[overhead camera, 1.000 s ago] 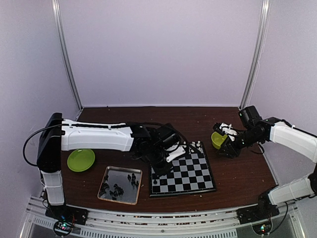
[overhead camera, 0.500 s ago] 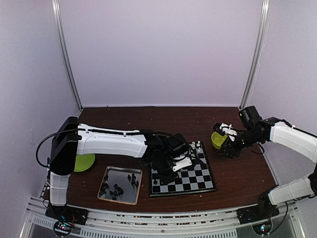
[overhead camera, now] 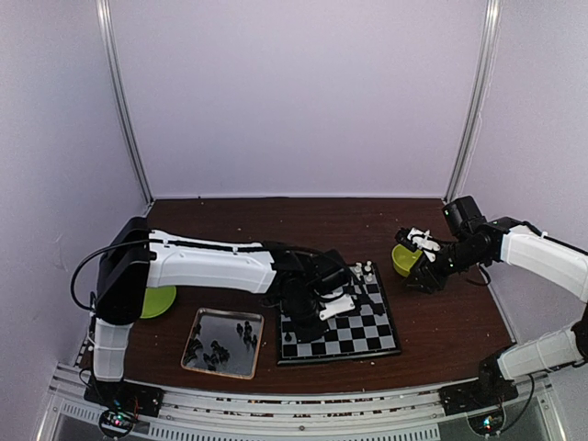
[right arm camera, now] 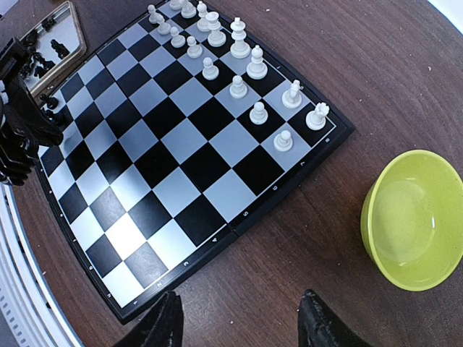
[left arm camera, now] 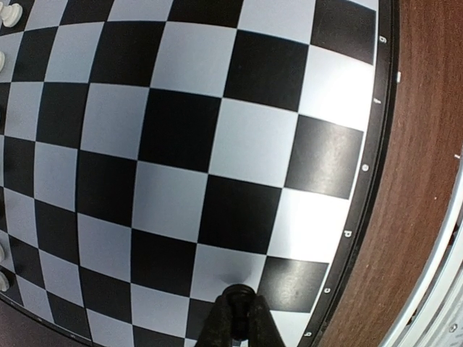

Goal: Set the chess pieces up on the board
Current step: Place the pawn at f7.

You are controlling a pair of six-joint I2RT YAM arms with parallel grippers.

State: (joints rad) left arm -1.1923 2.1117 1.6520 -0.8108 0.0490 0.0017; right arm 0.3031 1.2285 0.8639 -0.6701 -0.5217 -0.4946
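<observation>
- While black pieces [overhead camera: 219,349] lie in the metal tray [overhead camera: 220,322], we see the board [overhead camera: 366,329] just right of it on the tabletop [overhead camera: 441,322].
- Our left claw [left arm camera: 236,312] pinches a black piece [left arm camera: 238,294] near the board's rim.
- White pieces [right arm camera: 235,54] line its far edge.
- Our right claw [right arm camera: 241,318] stands open beside the green bowl [right arm camera: 376,217].

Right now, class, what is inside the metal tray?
Small black chess pieces lie scattered in the metal tray. Nothing covers it in the top view, but they are too small to count.
</observation>
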